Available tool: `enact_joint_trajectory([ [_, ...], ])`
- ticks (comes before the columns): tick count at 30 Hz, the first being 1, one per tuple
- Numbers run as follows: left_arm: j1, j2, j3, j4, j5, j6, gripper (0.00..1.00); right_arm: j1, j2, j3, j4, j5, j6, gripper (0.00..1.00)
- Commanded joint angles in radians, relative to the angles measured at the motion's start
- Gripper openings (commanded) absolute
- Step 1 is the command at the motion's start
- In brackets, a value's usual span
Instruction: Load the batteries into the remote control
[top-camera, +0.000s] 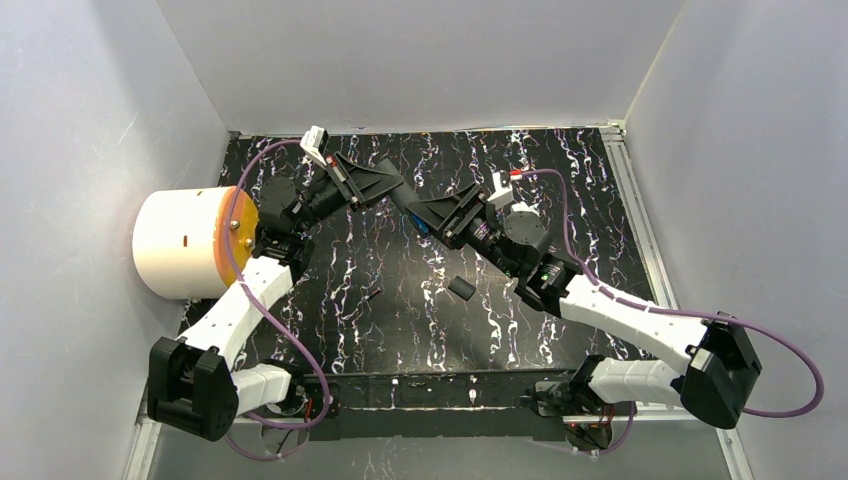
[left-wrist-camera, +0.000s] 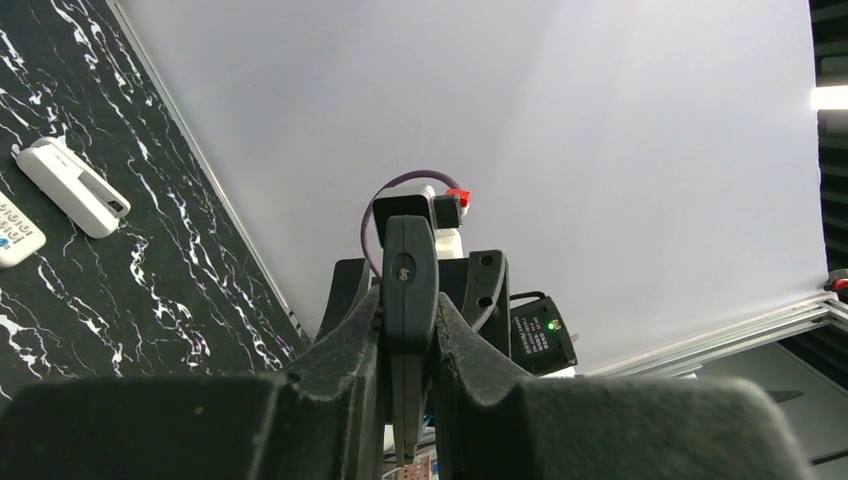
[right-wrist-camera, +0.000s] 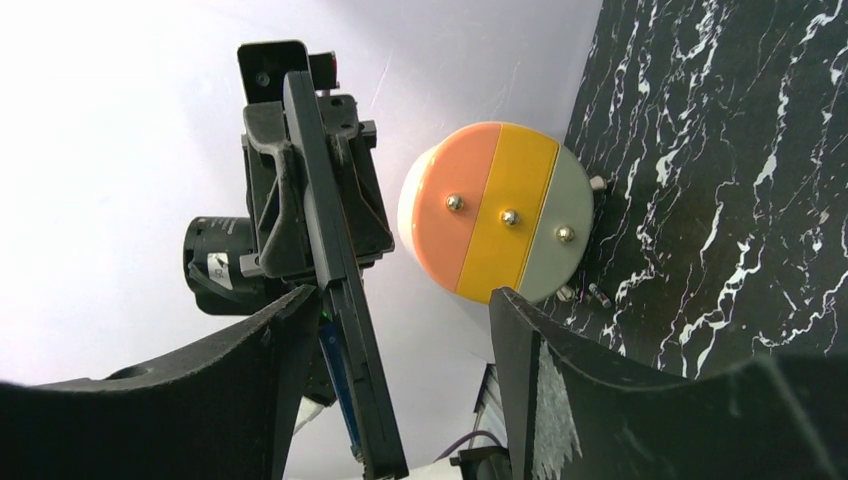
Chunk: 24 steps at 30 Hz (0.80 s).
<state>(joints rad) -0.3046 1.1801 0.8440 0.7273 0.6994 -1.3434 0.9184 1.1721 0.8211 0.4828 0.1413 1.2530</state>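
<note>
"Black remote, who is gripping it?"

"Left gripper is clamping it edge-on above the table, toward the back edge. Its fingers are pressing on both faces."

"And the right gripper?"

"It is gaping wide and grasping nothing. The remote is standing just beside one finger, and the other finger is well apart from it."

"Where are the batteries sitting?"

"Blue battery is lying along the remote, between the two grippers. A thin battery is lying on the middle of the table. A dark block is lying to its right, apart from it and near the right arm."

"What is hemming things in?"

"Walls are closing in at the back and on both sides, and a rail is running along the right edge. A drum is crowding the left edge. A white remote is lying flat, apart from the edge. The middle and near strip of the table are lying mostly bare."
</note>
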Motion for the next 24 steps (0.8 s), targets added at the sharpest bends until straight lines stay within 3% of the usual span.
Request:
enact_joint_trajectory([
  [1, -0.001, -0.027, 0.0, 0.035, 0.01, 0.004, 0.0, -0.002, 0.001, 0.049, 0.05, -0.053, -0.017, 0.69],
  [17, -0.001, -0.022, 0.012, 0.035, 0.009, -0.019, 0.0, -0.006, 0.015, 0.015, 0.085, -0.102, -0.048, 0.23],
  [24, -0.001, -0.019, 0.014, 0.035, 0.009, -0.03, 0.0, -0.007, 0.009, -0.01, 0.115, -0.108, -0.097, 0.16],
])
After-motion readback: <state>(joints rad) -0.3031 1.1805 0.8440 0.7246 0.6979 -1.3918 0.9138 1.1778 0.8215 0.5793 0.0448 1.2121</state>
